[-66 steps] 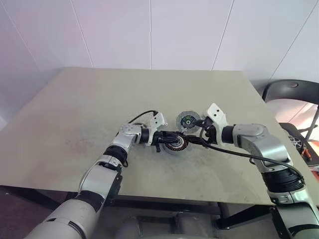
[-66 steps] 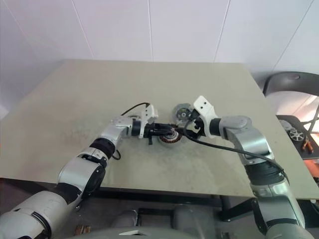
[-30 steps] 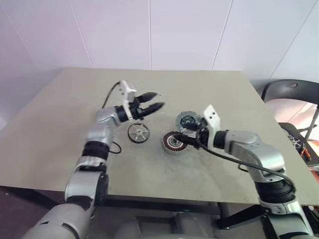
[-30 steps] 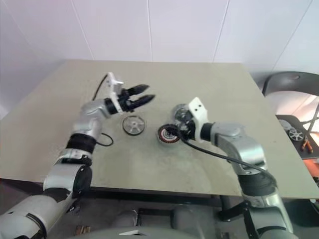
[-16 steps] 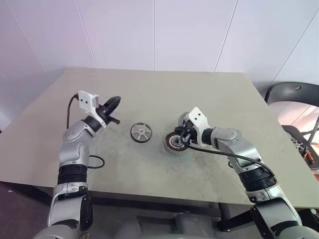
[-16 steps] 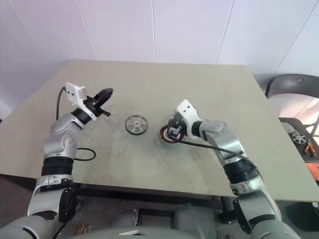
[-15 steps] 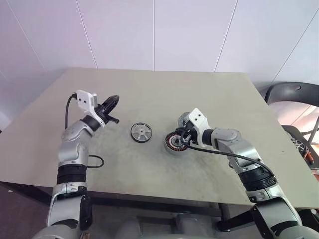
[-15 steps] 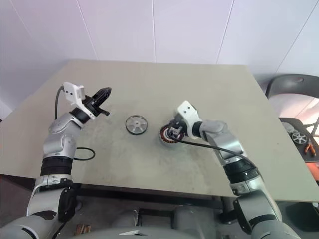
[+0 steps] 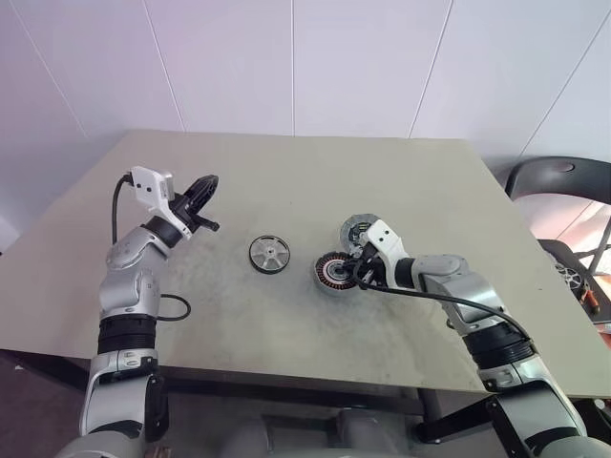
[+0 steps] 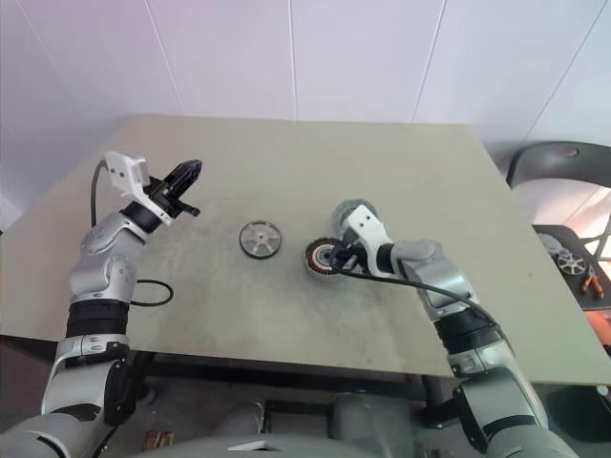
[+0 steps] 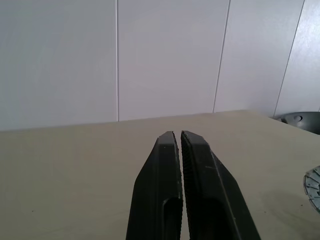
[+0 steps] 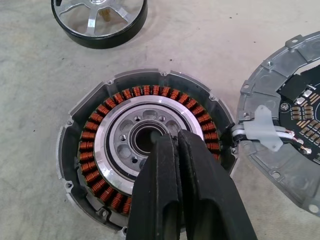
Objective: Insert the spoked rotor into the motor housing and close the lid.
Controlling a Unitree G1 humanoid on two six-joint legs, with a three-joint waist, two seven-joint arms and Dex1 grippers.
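On table: rotor lies flat, free, just left of housing; lid touching housing behind. Left gripper closed, empty, raised well left. Right gripper closed, empty, over housing. Best: open left fingers, grasp rotor rim, keep level, centre over windings.

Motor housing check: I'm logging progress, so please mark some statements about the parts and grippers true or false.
1. The spoked rotor sits inside the motor housing. False: it lies on the table beside it.
2. The right gripper is shut over the housing. True.
3. The lid covers the housing. False: it lies next to it.
4. The left gripper is shut and holds nothing. True.
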